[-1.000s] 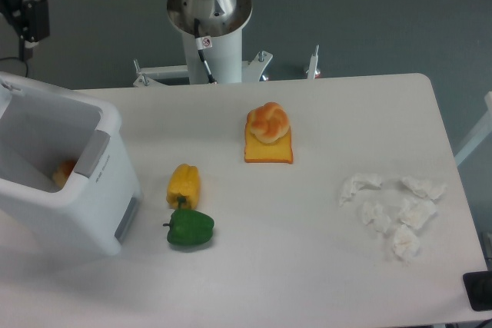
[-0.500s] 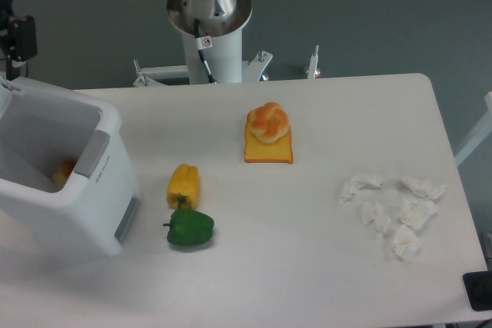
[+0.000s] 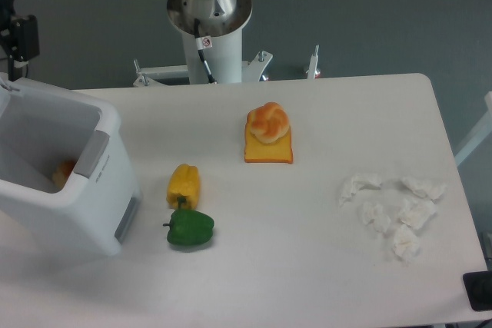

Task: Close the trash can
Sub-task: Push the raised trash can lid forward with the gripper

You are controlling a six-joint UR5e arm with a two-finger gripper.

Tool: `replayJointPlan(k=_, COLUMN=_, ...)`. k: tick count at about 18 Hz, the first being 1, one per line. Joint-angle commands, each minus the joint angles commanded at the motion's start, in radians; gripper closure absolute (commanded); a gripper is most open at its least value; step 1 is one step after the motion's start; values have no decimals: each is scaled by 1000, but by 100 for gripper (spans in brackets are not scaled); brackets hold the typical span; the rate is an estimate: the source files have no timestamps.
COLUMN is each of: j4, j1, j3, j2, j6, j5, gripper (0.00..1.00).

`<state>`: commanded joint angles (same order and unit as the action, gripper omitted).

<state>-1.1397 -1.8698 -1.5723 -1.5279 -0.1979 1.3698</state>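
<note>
A white trash can (image 3: 65, 182) is sitting open at the left edge of a white table (image 3: 307, 266), its mouth facing up and an orange item (image 3: 64, 170) lying inside against the inner wall. A grey latch (image 3: 91, 154) is showing on the bin's rim, and a grey panel (image 3: 127, 217) is running down its front face. The lid is barely entering view at the far left edge and cannot be made out clearly. The dark end effector (image 3: 17, 32) is hanging at the upper left corner, just above the bin's back rim; it is cut off by the edge of the view, and whether its fingers are apart or together cannot be told. The arm's round base (image 3: 208, 7) is standing behind the table's far edge. Near the bin's front, a yellow pepper (image 3: 184, 184) is lying just beside a green pepper (image 3: 189, 228). Further back, a bread roll (image 3: 267, 121) is resting on an orange slice (image 3: 269, 148). Crumpled white tissues (image 3: 392, 209) are lying scattered towards the right side, well apart from the bin
</note>
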Motion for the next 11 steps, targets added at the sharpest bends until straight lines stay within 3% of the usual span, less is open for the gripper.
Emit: replayJointPlan(k=11, j4=5, j1=-87, j3=-2, j2=20, j6=3, j5=-6, gripper=0)
